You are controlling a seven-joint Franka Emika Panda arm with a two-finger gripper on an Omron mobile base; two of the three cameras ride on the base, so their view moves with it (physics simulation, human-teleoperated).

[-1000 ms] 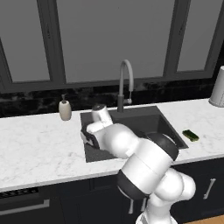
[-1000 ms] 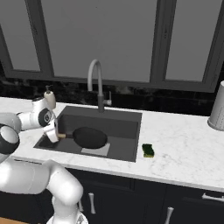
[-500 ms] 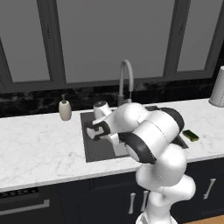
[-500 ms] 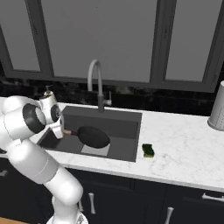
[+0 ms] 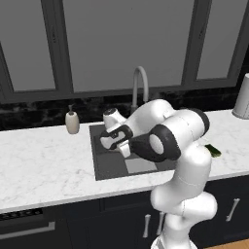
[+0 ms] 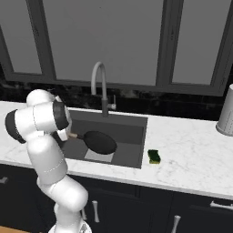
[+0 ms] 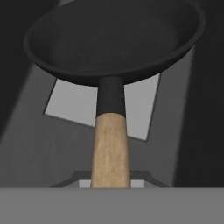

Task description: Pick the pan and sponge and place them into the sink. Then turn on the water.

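Pan (image 6: 101, 142) apparently over the sink (image 6: 132, 132); sponge (image 6: 154, 156) right on counter (image 6: 191, 154).

Base views flank arm, share sink (image 6: 136, 122); hand view close along pan (image 7: 113, 39) handle.

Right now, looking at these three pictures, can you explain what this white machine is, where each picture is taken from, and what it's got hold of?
It is a white robot arm in a rendered kitchen. Two cameras sit behind it, left and right, looking over the counter. The third rides on its hand, looking along the gripper. The gripper is shut on the wooden handle of the pan, a black frying pan held over the dark sink. In the hand view the pan hangs above the sink's grey drain plate. A green sponge lies on the counter right of the sink, and a faucet stands behind it.
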